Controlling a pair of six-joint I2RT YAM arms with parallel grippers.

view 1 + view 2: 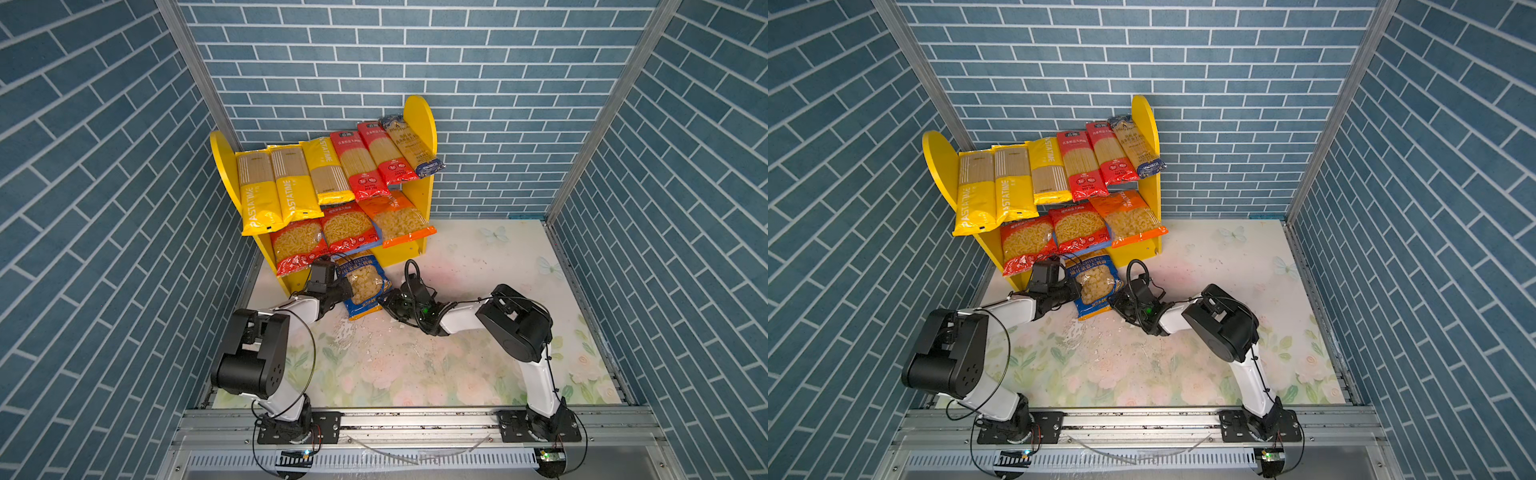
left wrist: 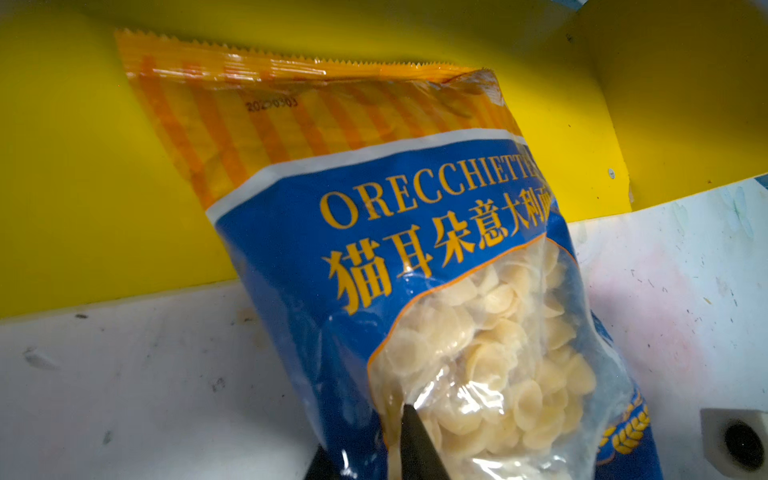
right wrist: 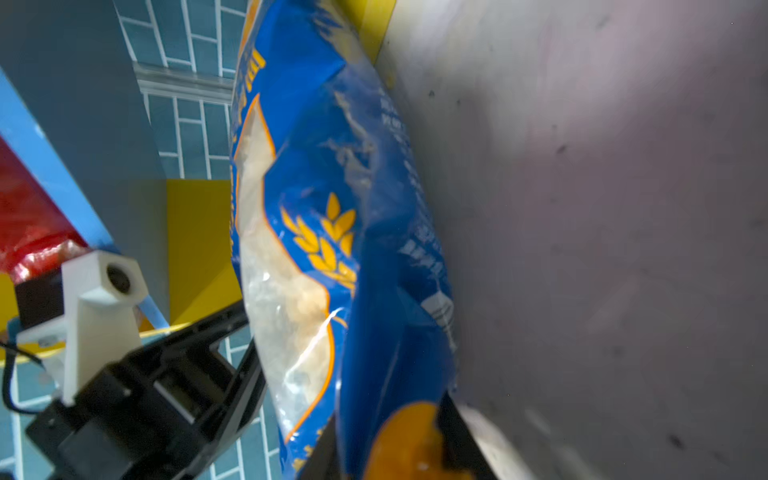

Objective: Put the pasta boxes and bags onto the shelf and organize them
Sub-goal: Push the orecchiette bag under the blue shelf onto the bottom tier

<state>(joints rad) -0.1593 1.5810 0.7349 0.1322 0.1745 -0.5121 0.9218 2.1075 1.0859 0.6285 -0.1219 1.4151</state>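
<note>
blue bag (image 1: 365, 286) on surface (image 1: 478, 291), top against shelf (image 1: 417, 120) base | R jaws clamp its low end | L jaws at side edge, grip can't tell | risk: slick film slips, contents sag, lift knocks overhanging red bag (image 1: 297, 249)

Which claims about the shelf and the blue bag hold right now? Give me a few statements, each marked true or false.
1. Six long spaghetti packs lie on the upper tier of the shelf. True.
2. The blue orecchiette bag sits on the lower tier. False: it rests on the table, its top against the shelf's base.
3. The lower tier holds two red bags and an orange bag. True.
4. The dark-blue spaghetti pack is leftmost on top. False: it is rightmost in both top views.
5. The right gripper is away from the blue bag. False: the bag's corner sits between its jaws.
</note>
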